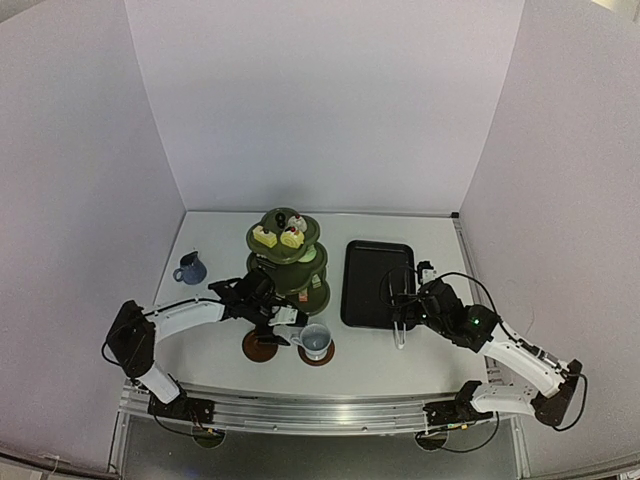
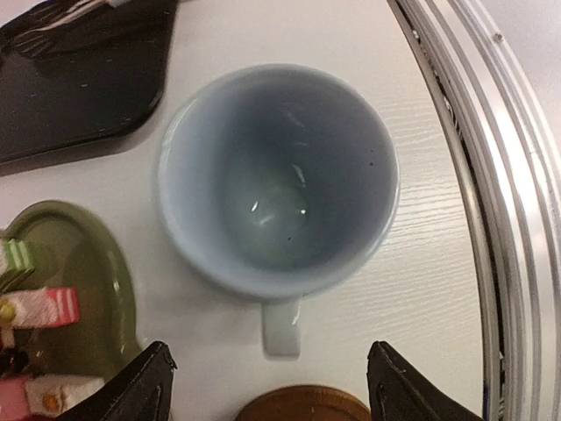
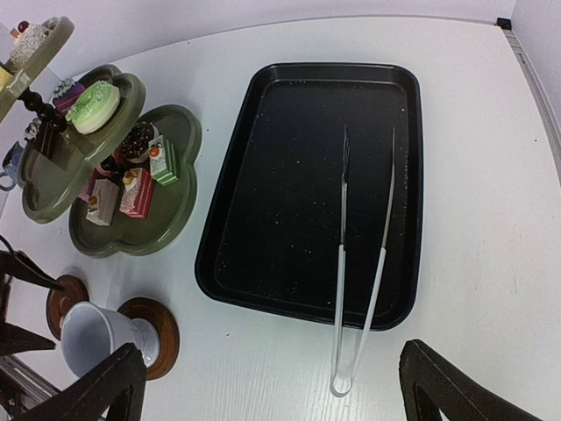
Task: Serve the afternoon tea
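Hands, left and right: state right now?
Left hand: open, holding nothing; pale mug sits free in front of it.
Right hand: open, holding nothing.

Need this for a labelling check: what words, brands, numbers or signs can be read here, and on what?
None: no readable text anywhere. The pale mug, blue mug, green stand, saucer, black tray and tongs all look plain, with no print or logo visible.
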Motion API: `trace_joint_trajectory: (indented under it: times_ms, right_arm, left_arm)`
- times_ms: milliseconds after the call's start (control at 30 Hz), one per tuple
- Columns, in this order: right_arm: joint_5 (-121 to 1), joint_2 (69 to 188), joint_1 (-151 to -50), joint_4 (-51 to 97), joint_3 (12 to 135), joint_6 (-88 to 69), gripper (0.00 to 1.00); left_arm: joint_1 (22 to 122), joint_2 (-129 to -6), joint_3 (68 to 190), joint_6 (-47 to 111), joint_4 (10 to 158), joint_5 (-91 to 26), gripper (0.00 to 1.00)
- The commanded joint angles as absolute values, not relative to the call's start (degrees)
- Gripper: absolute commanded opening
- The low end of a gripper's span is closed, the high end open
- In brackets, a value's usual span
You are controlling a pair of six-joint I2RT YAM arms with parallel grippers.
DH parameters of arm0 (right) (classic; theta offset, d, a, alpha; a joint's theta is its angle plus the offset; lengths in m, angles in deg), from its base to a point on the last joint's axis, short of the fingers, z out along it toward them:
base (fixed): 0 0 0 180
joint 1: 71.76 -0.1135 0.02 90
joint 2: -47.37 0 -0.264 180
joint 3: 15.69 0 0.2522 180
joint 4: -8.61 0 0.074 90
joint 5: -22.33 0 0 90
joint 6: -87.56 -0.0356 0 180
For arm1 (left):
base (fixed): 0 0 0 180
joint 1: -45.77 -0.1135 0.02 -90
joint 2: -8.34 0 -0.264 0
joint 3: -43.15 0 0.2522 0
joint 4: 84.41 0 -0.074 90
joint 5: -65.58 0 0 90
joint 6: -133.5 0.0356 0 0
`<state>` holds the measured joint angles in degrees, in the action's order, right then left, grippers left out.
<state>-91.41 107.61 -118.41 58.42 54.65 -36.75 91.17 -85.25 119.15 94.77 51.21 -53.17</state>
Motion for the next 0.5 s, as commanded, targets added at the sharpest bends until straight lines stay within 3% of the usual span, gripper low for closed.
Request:
trace_joint_trajectory:
  times_ms: [0, 200, 467]
  right_arm:
    - [-91.82, 106.07, -118.55, 58.07, 55.47, -36.90, 0.98]
    - [-91.90, 105.94, -118.56, 58.14, 55.62, -36.40, 0.98]
    - [-92.72, 105.79, -118.52, 58.10, 55.47, -35.91, 0.98]
  left_arm:
    - [83.93, -76.02, 119.87, 103.16, 40.17, -63.93, 0.77]
    - [68.71, -75.31, 125.52, 108.87, 21.37, -68.38, 0.75]
    - [48.38, -73.11, 126.49, 92.96, 29.58, -60.51, 0.74]
